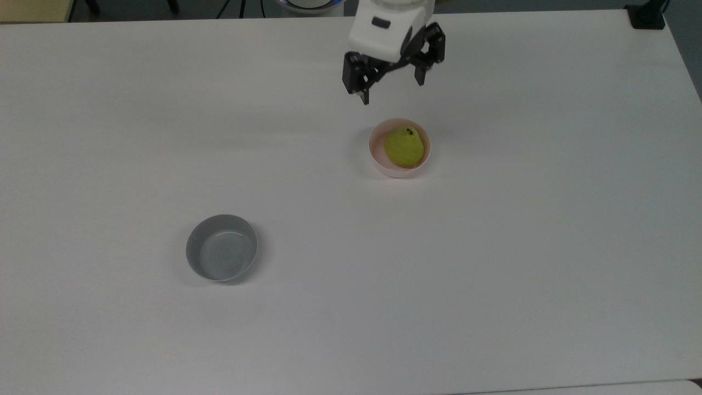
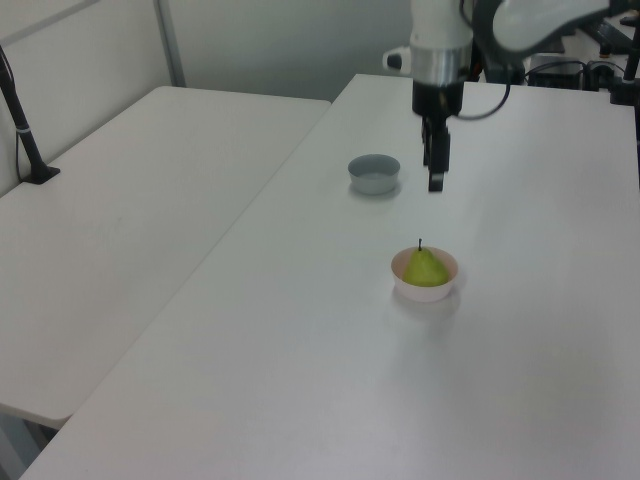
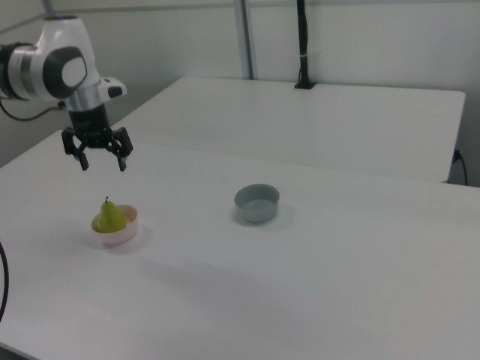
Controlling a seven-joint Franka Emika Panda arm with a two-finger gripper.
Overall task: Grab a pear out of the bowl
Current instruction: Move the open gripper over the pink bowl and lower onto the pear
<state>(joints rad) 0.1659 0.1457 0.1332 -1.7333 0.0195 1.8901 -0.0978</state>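
Note:
The yellow-green pear (image 1: 404, 147) (image 2: 425, 268) (image 3: 111, 216) stands with its dark stem up in the pale pink bowl (image 1: 379, 162) (image 2: 412, 289) (image 3: 126, 233). My gripper (image 1: 391, 92) (image 2: 435, 176) (image 3: 103, 163) hangs open above the table, near the bowl and higher than the pear. In the top view it is just above the bowl in the picture. Its black fingers are spread wide with nothing between them.
A grey bowl (image 1: 221, 247) (image 2: 374, 173) (image 3: 256, 202) stands apart on the white table (image 1: 493, 247), toward the top view's lower left. A second white table (image 2: 130, 220) adjoins on the left view's left, with a black post (image 2: 22, 120) clamped on it.

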